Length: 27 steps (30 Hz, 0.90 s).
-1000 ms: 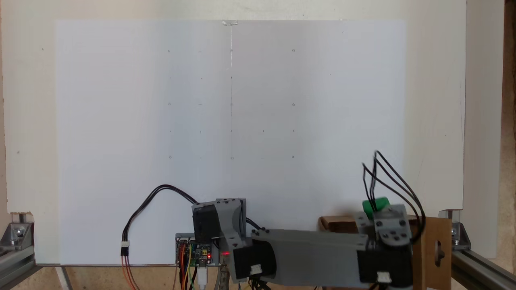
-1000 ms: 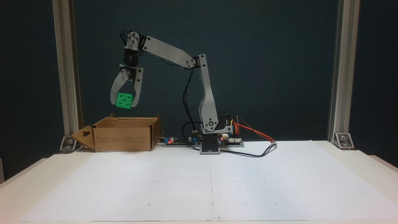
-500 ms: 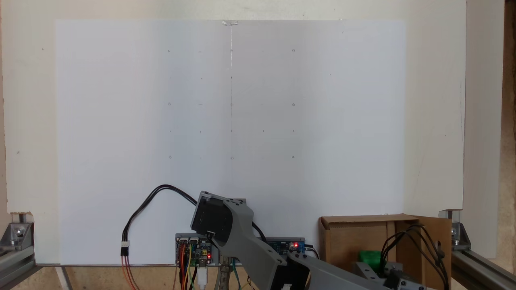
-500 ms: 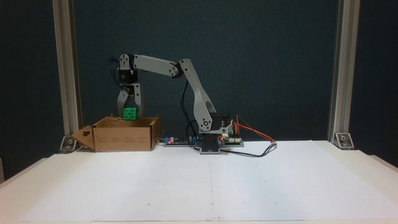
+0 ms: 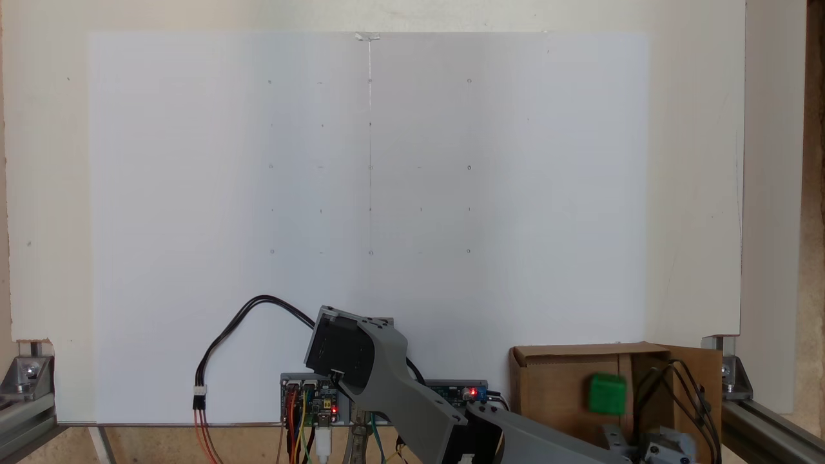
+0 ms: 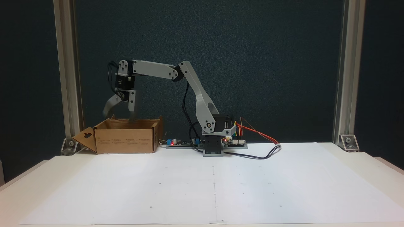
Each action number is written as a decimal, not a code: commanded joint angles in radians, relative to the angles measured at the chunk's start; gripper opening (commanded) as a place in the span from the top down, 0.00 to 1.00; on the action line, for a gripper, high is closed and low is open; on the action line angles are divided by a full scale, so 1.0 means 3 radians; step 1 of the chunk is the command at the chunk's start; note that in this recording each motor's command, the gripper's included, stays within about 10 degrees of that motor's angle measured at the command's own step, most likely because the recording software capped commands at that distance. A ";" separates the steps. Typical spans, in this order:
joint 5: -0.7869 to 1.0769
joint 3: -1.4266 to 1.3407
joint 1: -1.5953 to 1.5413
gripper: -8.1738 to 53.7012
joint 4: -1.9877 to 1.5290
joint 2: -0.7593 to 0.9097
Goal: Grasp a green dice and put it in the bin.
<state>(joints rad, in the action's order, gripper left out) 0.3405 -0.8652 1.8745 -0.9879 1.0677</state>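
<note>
The green dice (image 5: pixel 606 394) sits inside the bin (image 5: pixel 554 380), seen from above in a fixed view as a bright green square against the brown cardboard floor, near the middle of the box and clear of its walls; whether it rests on the bottom or is in the air cannot be told. In a fixed view from the front, the bin (image 6: pixel 124 140) stands on the table at the left, its flaps open, and the outer flap with the cut-out hole (image 6: pixel 85 138) splays down to the left; the dice is hidden behind the box wall there. Just above the rim hangs the gripper (image 6: pixel 119 116), its two jaws spread well apart and holding nothing, one jaw blurred and swung out to the left, the other pointing straight down at the box opening. The grey arm (image 6: pixel 195 94) reaches from its base (image 6: pixel 213 148) at the back of the table, with the forearm nearly level above the bin. Black cables (image 5: pixel 683 393) loop over the wrist in the view from above. Beside the base lie circuit boards (image 6: pixel 235 142) with red lights, and a black cable (image 6: pixel 262 154) curls onto the white paper sheet (image 6: pixel 214 189) that covers the table.
</note>
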 commanded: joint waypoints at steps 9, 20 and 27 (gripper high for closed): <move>-0.0910 0.0189 -0.0869 0.17 0.0486 0.0966; -0.1186 0.0153 -0.2950 0.16 0.0486 0.1616; -0.1191 -0.0184 -0.4065 0.16 0.0496 0.2015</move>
<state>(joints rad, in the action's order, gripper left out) 0.0230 -0.9311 0.7056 -0.8544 1.6137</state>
